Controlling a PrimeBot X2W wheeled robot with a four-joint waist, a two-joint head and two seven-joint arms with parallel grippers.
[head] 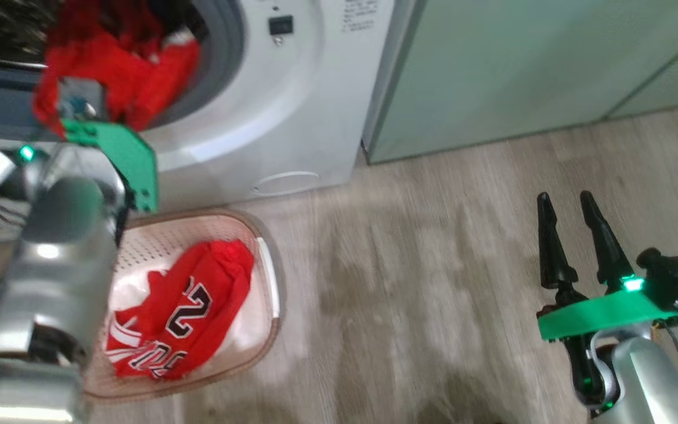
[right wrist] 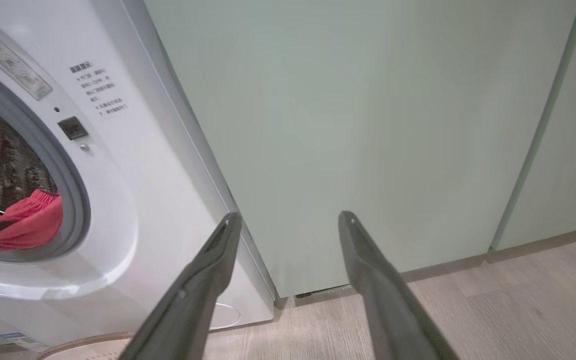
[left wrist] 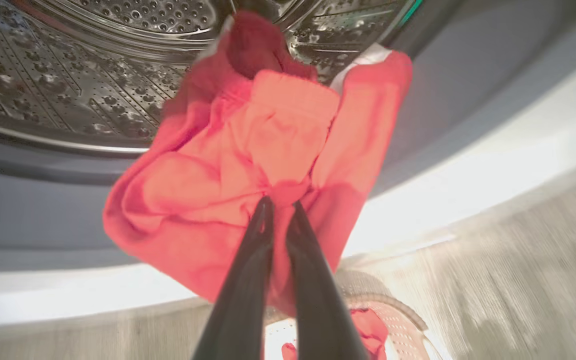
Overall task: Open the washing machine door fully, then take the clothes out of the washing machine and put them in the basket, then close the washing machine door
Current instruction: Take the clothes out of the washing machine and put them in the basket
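Red fabric, a bright crumpled garment (left wrist: pixel 248 165), hangs at the grey-gasketed mouth of the big white front-loading washing machine (head: pixel 292 106), pinched between the closed fingers of the left gripper (left wrist: pixel 280 202). Below (just before the machine's front) sits the cream perforated plastic basket (head: pixel 269 277) holding a red numbered jersey (head: pixel 192 306). Right gripper (head: pixel 564 197) hovers over the wood floor (head: pixel 433 265), fingers apart, empty.

A home laundry corner: washing machine (head: pixel 292 106), green cabinets (head: pixel 521 65), wood floor (head: pixel 421 265).

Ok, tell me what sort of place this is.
Most likely a home laundry corner: a white front-loading washing machine stands beside pale green cabinets on a wood-look floor, with a cream laundry basket holding a red jersey in front of it.
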